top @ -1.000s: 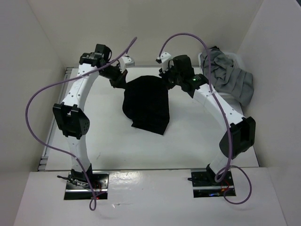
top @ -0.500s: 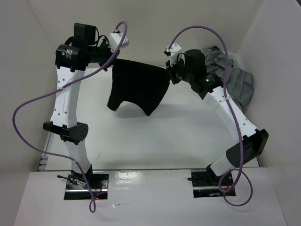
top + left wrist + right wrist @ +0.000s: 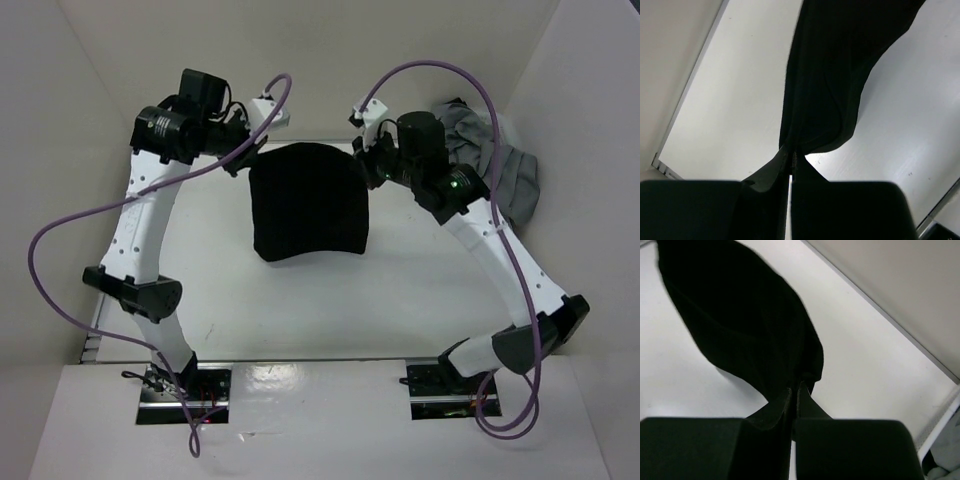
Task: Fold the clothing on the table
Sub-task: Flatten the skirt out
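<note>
From above, the clothing (image 3: 308, 200) is a single black sheet stretched between the two arms over the far middle of the table (image 3: 300, 300). Its top edge is arched and its lower edge is nearly straight. The left gripper (image 3: 247, 163) is at its far left corner and the right gripper (image 3: 368, 166) at its far right corner. This view does not show how the jaws stand, or whether the lower edge touches the table.

The wrist views settle the jaws. In the left one, the left gripper (image 3: 791, 157) has its fingers pressed together, pinching a bunched corner of the clothing (image 3: 830, 75), which runs away from it in long folds over the white table (image 3: 730, 90). In the right one, the right gripper (image 3: 794, 387) is likewise closed tight on a corner of the clothing (image 3: 740, 315), with the table (image 3: 865, 365) beyond.

Only the top view takes in the grey pile (image 3: 505, 165) at the far right corner, behind the right arm; a sliver of it (image 3: 946, 460) shows in the right wrist view.

Count: one black clothing, two arms, two grippers, two purple cables (image 3: 60, 230), one per arm, and one grey pile whose number of pieces I cannot tell.
</note>
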